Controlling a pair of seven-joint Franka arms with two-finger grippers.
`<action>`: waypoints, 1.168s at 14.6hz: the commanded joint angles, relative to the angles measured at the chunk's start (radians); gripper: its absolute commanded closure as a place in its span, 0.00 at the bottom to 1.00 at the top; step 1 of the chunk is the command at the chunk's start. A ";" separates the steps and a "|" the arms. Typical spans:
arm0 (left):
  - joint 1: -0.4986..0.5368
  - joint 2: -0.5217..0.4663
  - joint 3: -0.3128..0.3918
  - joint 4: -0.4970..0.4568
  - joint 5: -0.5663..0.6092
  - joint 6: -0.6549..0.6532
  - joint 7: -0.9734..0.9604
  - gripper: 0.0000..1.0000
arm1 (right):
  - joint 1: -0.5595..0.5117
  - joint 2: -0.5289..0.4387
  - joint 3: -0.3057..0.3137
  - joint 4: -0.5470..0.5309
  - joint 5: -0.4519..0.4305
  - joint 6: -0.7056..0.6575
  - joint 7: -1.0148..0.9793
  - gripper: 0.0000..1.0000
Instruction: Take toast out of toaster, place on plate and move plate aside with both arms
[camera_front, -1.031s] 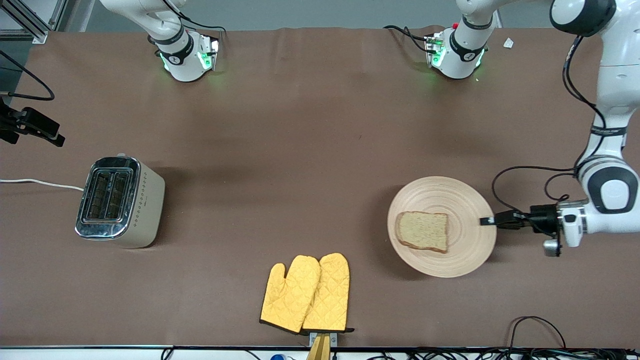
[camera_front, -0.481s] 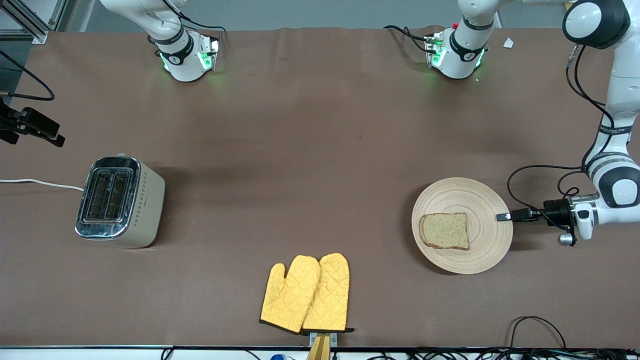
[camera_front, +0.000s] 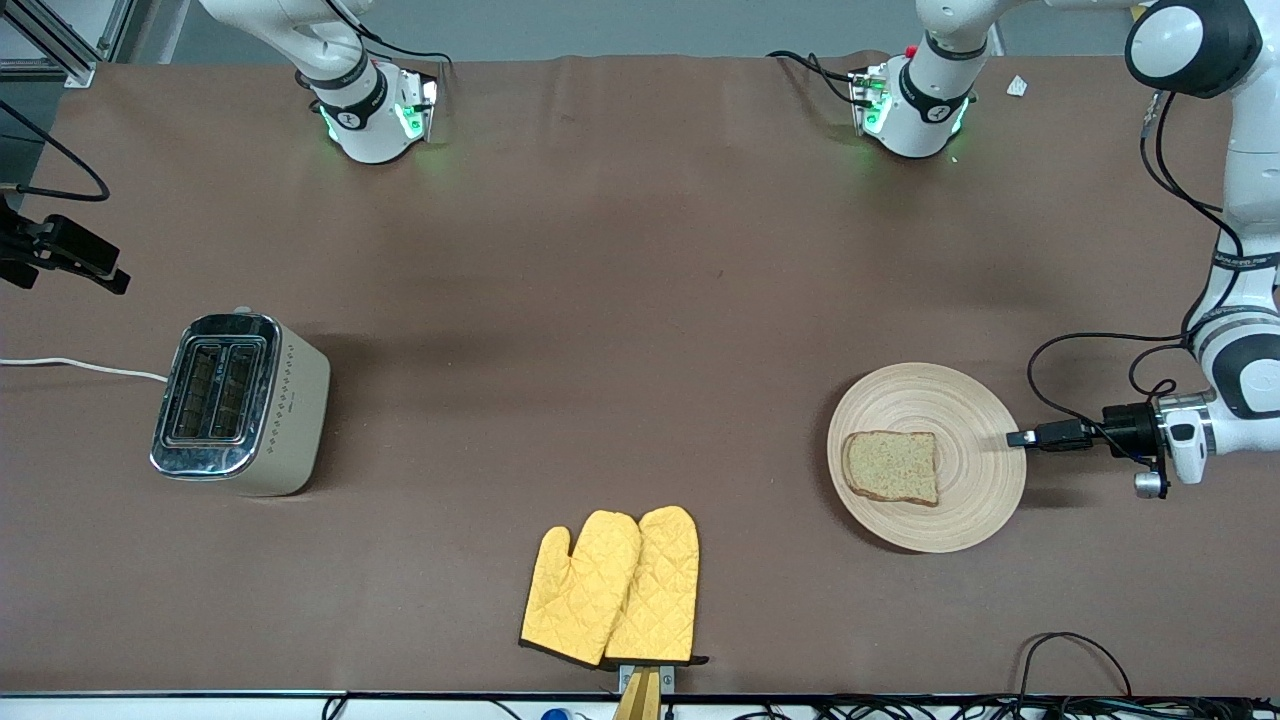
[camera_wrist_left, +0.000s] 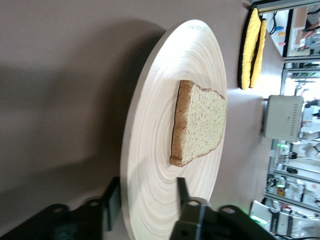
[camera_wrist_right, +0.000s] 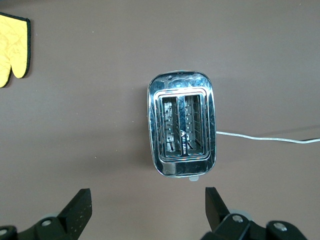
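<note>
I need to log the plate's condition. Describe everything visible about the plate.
The plate is round, shallow, pale beige wood with concentric ring grooves. It lies flat on the brown table toward the left arm's end. The toast lies flat on it. The left gripper is at its rim, jaws straddling the edge, one above and one below, with visible gaps.

A robotics lab staged as a kitchen.
Two white arms on green-lit bases (camera_front: 375, 115) are bolted to a brown-covered bench (camera_front: 600, 300), with aluminium framing (camera_front: 60, 40) at one corner and loose cables (camera_front: 1070, 650) along the near edge; the toaster (camera_front: 238, 403) and oven mitts (camera_front: 612, 587) are props.
</note>
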 joint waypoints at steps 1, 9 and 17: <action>0.007 -0.015 0.004 0.034 0.043 -0.017 0.008 0.00 | 0.006 -0.016 0.001 -0.014 -0.019 0.010 0.002 0.00; -0.026 -0.178 -0.010 0.113 0.354 -0.020 -0.076 0.00 | 0.006 -0.019 0.001 -0.014 -0.018 0.011 0.002 0.00; -0.239 -0.382 -0.012 0.110 0.619 -0.096 -0.607 0.00 | 0.008 -0.025 0.003 -0.011 -0.014 0.003 0.002 0.00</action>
